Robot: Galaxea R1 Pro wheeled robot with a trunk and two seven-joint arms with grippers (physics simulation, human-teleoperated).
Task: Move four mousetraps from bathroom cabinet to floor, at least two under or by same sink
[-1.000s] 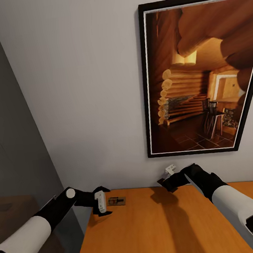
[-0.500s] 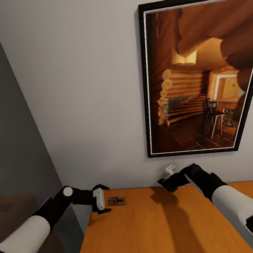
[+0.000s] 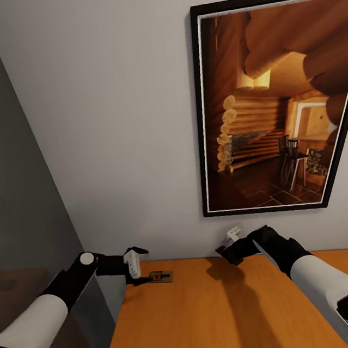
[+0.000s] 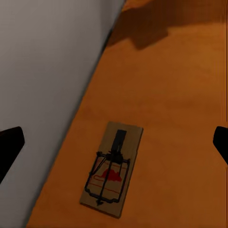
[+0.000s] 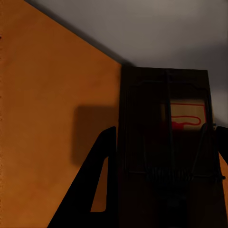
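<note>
— Where now? Flat brown wooden mousetrap [image 4: 112,169] lying on orange-brown wooden cabinet [image 3: 225,315], near wall, between spread-open left gripper [image 3: 135,266].
— Lower squarely, pinch board edges. Right gripper [image 3: 227,245] clamped on second mousetrap [image 5: 166,156].

The mousetrap [image 5: 166,142] clamped in the right pincer [image 5: 164,180] sits in deep shadow, its wire parts barely legible and its near end cut off by the frame edge. Ahead of the left pincer [image 4: 114,147], whose dark fingertips [image 4: 9,145] barely enter the frame, the cabinet [image 3: 215,322] runs off the picture.
</note>
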